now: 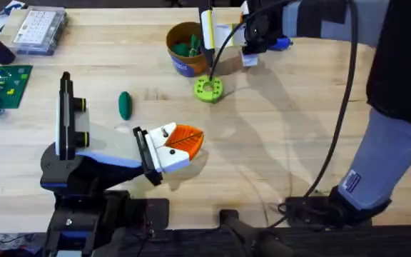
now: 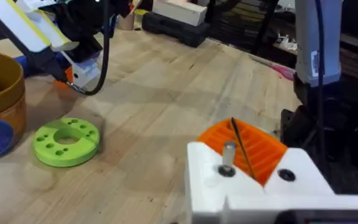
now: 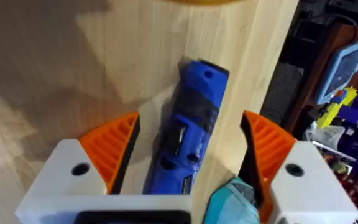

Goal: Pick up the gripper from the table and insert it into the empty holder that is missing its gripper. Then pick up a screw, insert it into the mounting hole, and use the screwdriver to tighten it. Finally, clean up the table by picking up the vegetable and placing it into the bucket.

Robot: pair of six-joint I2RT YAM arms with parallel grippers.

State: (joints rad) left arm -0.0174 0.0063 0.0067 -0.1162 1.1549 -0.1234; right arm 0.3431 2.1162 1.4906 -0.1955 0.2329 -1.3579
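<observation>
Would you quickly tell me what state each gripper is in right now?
Left gripper: shut, holding nothing, raised over the table near the vegetable.
Right gripper: open, its fingers either side of the screwdriver, not yet clamped.

The overhead camera sits above the arm bases, looking down and forward over the light wooden table (image 1: 277, 135). The left wrist camera looks low and nearly level across that tabletop, close behind its white, orange-padded left gripper (image 2: 244, 152); it shares the flat lime-green ring with holes (image 1: 207, 88) (image 2: 66, 140) with the overhead view. The right wrist camera looks steeply down, very near the blue pen-shaped screwdriver (image 3: 188, 134).
</observation>
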